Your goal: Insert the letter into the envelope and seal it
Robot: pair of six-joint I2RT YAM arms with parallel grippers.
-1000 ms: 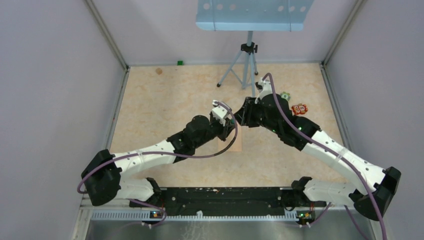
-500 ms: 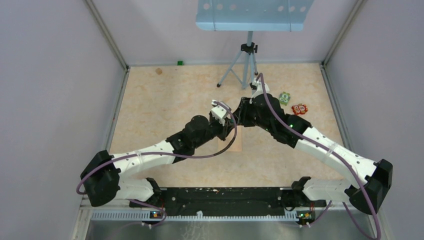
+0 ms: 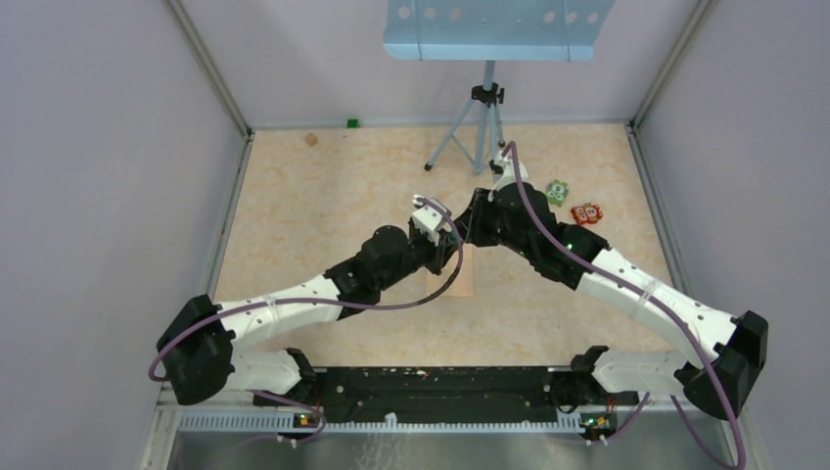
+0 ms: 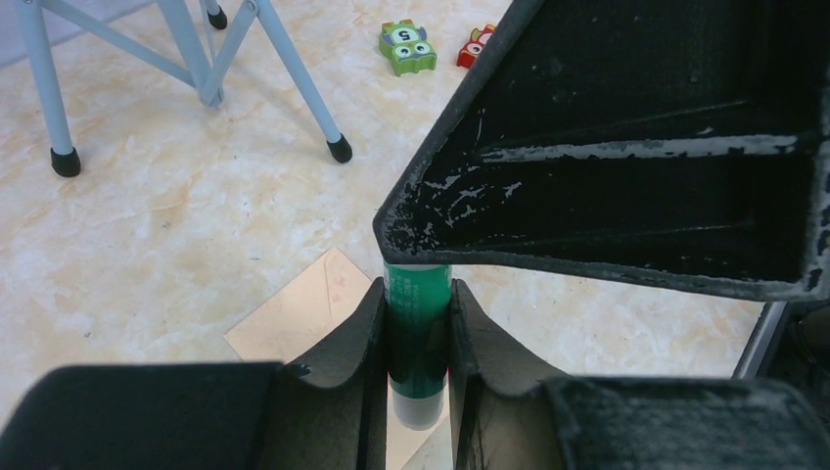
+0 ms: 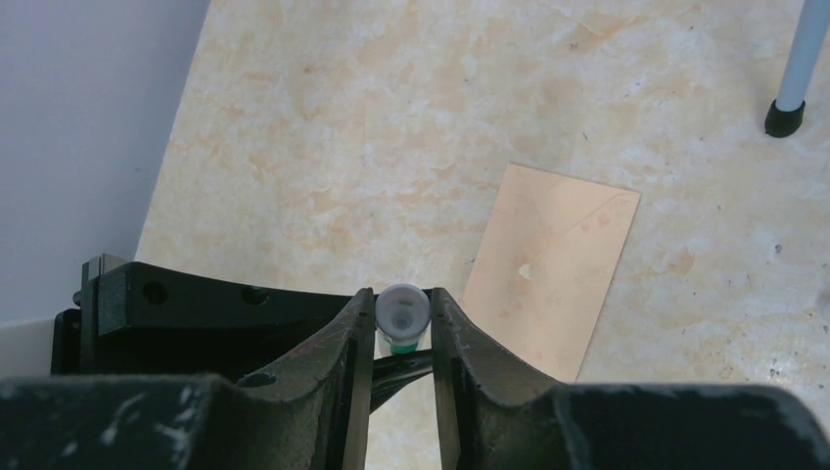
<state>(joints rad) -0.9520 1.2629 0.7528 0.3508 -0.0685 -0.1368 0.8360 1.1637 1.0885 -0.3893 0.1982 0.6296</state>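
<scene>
The pinkish-tan envelope (image 5: pixel 548 264) lies flat on the table with its flap down; it also shows in the top view (image 3: pixel 466 272) and in the left wrist view (image 4: pixel 294 318). The letter is not in view. My left gripper (image 4: pixel 418 294) is shut on a green glue stick (image 4: pixel 418 323) above the envelope. My right gripper (image 5: pixel 403 305) meets it from the other side, and its fingers are shut on the stick's white end (image 5: pixel 402 309). In the top view both grippers (image 3: pixel 460 233) touch over the envelope's far end.
A tripod (image 3: pixel 484 127) stands behind the grippers; its legs show in the left wrist view (image 4: pixel 294 83) and one foot in the right wrist view (image 5: pixel 785 116). A green toy (image 3: pixel 557 190) and a red toy (image 3: pixel 586 212) lie to the right.
The right arm has moved only slightly left, its gripper still up against the left gripper and the glue stick. The left arm has barely moved. The envelope has not moved.
</scene>
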